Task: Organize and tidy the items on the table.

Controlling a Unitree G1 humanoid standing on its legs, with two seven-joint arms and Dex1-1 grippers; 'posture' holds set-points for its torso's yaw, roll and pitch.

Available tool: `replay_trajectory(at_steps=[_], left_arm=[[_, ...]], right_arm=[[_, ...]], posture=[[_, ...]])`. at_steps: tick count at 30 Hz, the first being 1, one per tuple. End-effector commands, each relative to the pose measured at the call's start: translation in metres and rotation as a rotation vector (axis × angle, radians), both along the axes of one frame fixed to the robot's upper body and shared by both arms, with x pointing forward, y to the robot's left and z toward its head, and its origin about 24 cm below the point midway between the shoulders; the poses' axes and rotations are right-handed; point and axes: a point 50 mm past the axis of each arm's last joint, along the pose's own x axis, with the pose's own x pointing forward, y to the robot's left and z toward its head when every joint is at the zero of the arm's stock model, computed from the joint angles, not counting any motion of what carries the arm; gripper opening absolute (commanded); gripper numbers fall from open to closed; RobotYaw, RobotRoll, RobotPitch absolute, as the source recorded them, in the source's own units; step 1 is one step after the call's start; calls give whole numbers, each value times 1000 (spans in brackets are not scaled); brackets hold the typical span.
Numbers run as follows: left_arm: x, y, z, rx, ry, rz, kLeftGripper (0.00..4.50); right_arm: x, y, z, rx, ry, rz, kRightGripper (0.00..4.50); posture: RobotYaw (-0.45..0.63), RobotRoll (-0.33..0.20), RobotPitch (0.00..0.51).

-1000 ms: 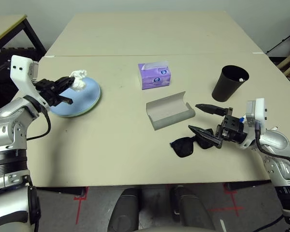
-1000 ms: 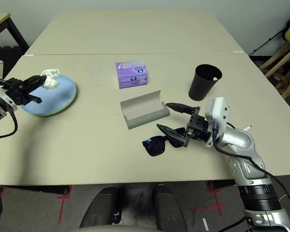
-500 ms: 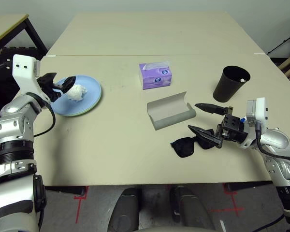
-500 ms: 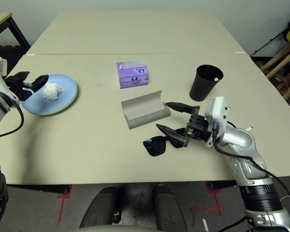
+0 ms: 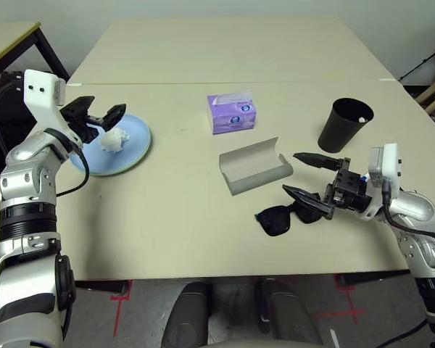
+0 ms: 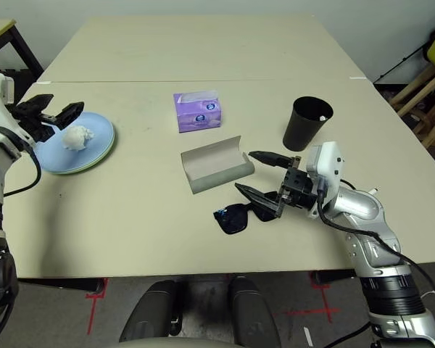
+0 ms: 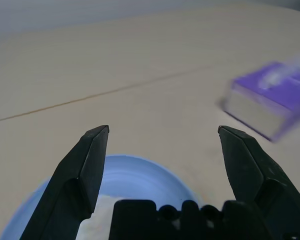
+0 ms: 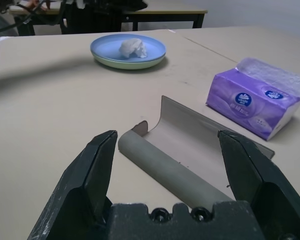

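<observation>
One black sunglasses (image 5: 283,217), just beside the right gripper (image 5: 310,183), whose fingers stand wide, holding nothing. One grey oblong glasses case (image 5: 255,167), lid up, just beyond it. One black tapered cup (image 5: 344,125) farther off. One purple tissue pack (image 5: 232,113), print unreadable. Two stacked plates, light blue plate (image 5: 134,138) on pale green plate (image 6: 101,155), carrying one crumpled white tissue wad (image 5: 113,140) under the wide-spread, empty left gripper (image 5: 96,112).

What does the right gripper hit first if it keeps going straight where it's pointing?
Most likely nothing nearby: the open right gripper points almost level and would pass over the open grey glasses case. The black sunglasses lie below that line, by the lower finger; depth is uncertain.
</observation>
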Motion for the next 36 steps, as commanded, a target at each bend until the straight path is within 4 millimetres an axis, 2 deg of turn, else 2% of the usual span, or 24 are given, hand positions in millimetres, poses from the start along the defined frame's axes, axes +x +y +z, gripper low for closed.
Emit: replay_trajectory(at_steps=[1, 7, 12, 16, 21, 26, 30, 36], left_arm=[[-7, -10, -10, 29, 21, -135, 4464], [-11, -14, -21, 75, 67, -266, 4464], [-7, -17, -27, 105, 102, -340, 4464], [5, -24, -19, 78, 39, -323, 4464], [12, -30, -27, -38, 105, -237, 4464], [17, -27, -21, -42, 65, -93, 4464], [16, -24, -16, -96, 84, -112, 4464], [11, -6, -15, -9, 59, -86, 4464]], right_arm=[[0, -5, -2, -13, -7, -17, 4500], [1, -5, -4, -15, -7, -13, 4500], [0, -4, -5, -14, -7, -8, 4500], [-2, -5, -5, -15, -4, -10, 4500], [-5, -6, -6, -16, 1, -14, 4500], [-7, -6, -7, -16, 5, -14, 4500], [-6, -6, -7, -18, 7, -9, 4500], [-6, -3, -6, -18, 7, -2, 4500]], posture=[[65, 0, 123], [75, 0, 126], [71, 0, 129], [65, 0, 133], [61, 0, 135], [68, 0, 135], [72, 0, 136], [75, 0, 140]])
